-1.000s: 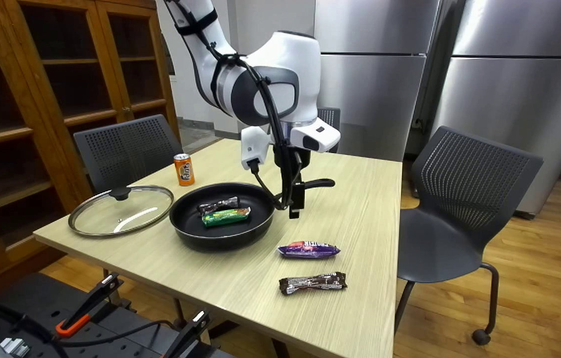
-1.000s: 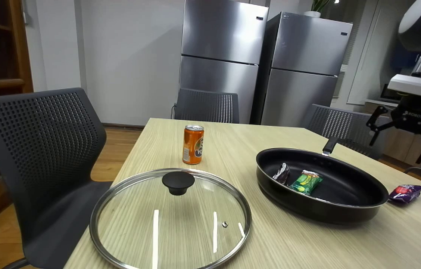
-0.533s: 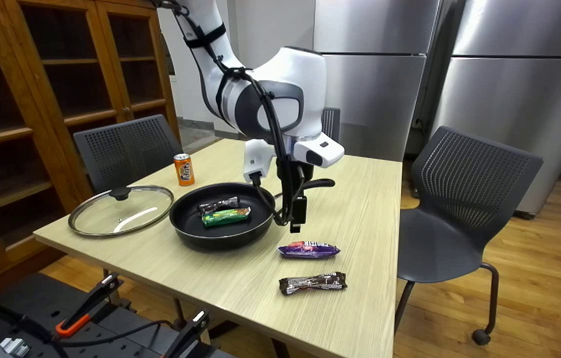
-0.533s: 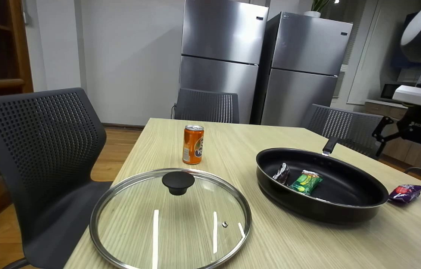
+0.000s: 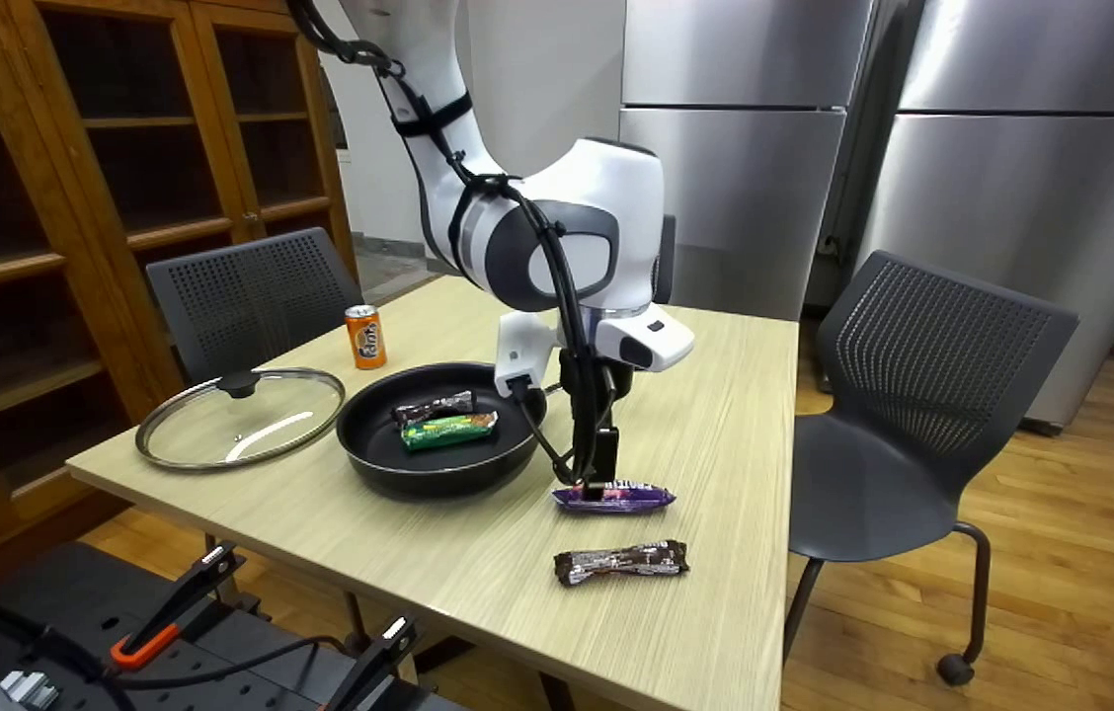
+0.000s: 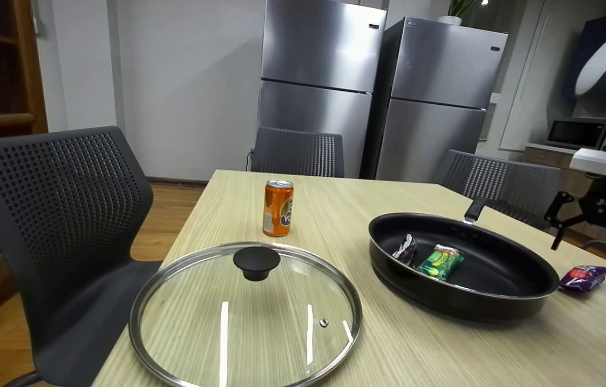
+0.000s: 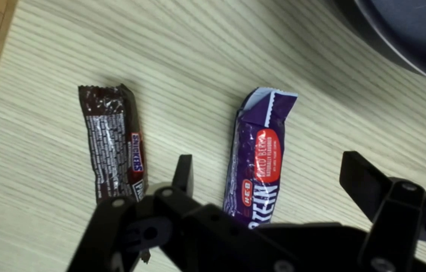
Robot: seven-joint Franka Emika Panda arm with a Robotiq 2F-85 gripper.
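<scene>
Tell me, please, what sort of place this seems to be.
It is most likely a shared kitchen or break room: two stainless-steel refrigerators stand by the wall, there is a microwave, and a wooden table has chairs around it.

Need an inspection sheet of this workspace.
Surface: pale wood-grain table; spills: nothing seen
Work items: purple plastic-wrapped protein bar, brown plastic-wrapped Snickers bar, lying apart
Clutter: black round pan holding green plastic-wrapped bar, dark-brown plastic-wrapped bar; clear round glass lid; upright orange metal can
Claw: black, two-fingered, open over the purple bar, nothing held
Cables: black, strapped along white robot arm
Surroundings: dark-grey perforated-back chairs, silver metal refrigerators, brown wooden cabinet
</scene>
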